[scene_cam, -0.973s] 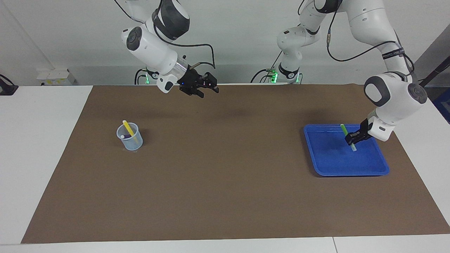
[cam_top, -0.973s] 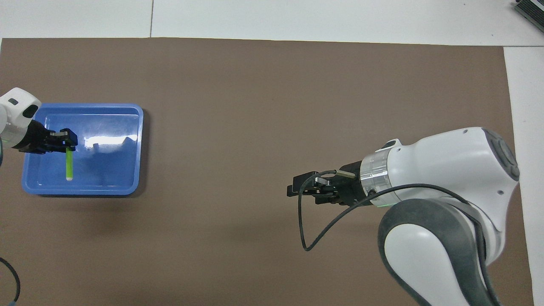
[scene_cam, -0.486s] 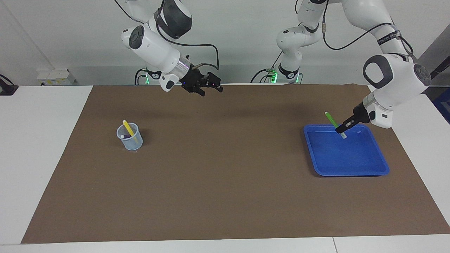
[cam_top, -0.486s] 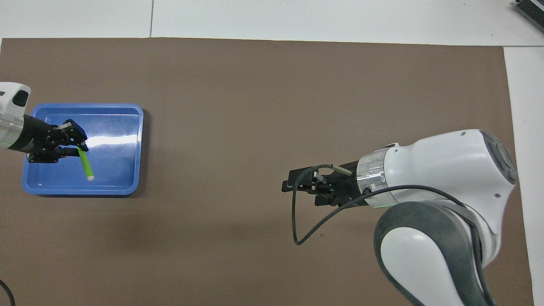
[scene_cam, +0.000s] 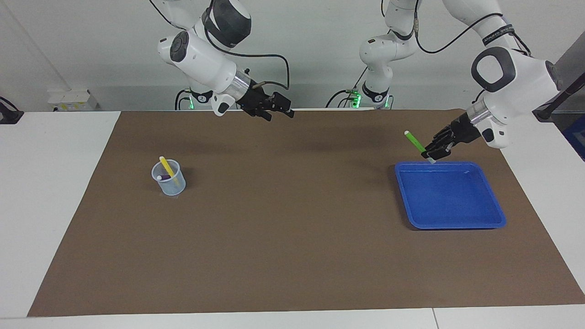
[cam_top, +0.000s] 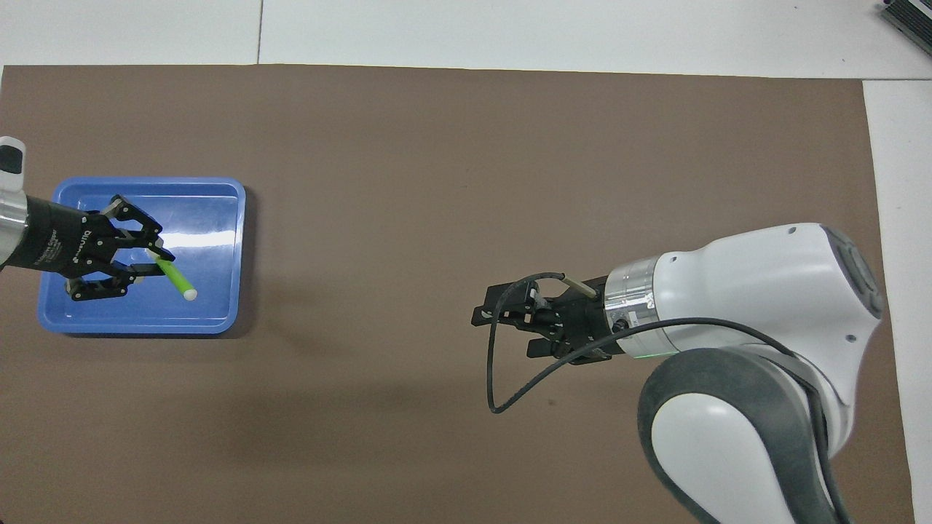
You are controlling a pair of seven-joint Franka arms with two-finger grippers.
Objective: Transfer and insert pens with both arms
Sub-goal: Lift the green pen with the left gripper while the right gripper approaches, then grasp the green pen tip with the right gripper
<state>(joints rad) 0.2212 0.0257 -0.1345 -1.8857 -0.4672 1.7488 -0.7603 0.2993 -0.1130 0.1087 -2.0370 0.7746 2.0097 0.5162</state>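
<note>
My left gripper is shut on the green pen and holds it tilted in the air over the blue tray's edge nearest the robots. In the overhead view the left gripper shows over the tray, with the green pen pointing toward the table's middle. The yellow pen and the purple pen stand in a clear cup toward the right arm's end. My right gripper is open and empty, raised over the mat; it also shows in the overhead view.
A brown mat covers most of the white table. The blue tray holds nothing else. The right arm hides the cup in the overhead view. A black cable loop hangs from the right wrist.
My left gripper has lifted the green pen out of the tray and tilted it toward the table's middle. My right gripper has edged toward the left arm's end.
</note>
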